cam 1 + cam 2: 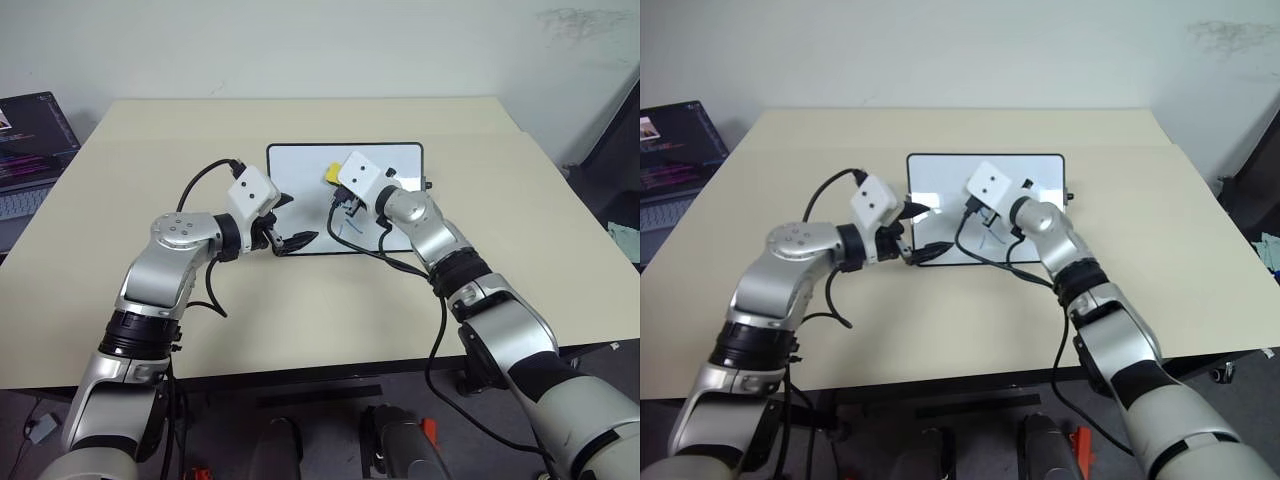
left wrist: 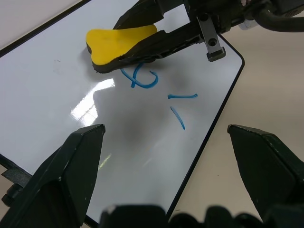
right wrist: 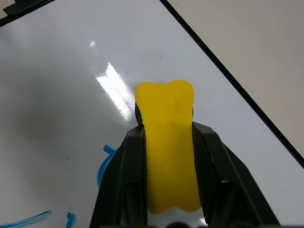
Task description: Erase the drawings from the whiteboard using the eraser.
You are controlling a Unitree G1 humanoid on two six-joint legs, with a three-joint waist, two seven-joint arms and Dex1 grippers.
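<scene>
At the far left edge of the head views, an open laptop point(image 1: 30, 150) with a lit screen sits beside the beige table point(image 1: 130, 300). Right of it, in the left-centre of the frame, the left gripper point(image 1: 285, 222) hangs at the lower left corner of the whiteboard point(image 1: 300, 165), its 2 black fingers point(image 2: 61, 175) spread wide apart with nothing between them. In the left wrist view those fingers stand at the lower left and lower right of the picture, and the board's glossy white surface fills only the left part of the gap between them.

The whiteboard lies flat in the middle of the table, black-framed with rounded corners, and a small black knob point(image 1: 427, 185) shows on its right side. The drawings point(image 2: 156, 92) are 3 blue marks: a looped curl, a short level stroke, and a short slanted stroke lower in the frame. In the left wrist view the curl sits just under the eraser point(image 2: 118, 45), at its lower edge; whether the eraser touches the ink there I cannot tell.

The right gripper point(image 3: 166, 137), at the centre of the head views, is clamped on the eraser, 1 finger on each long side. The yellow block juts past the fingertips toward the upper part of the right wrist view, over the white board, with blue strokes at lower left.
</scene>
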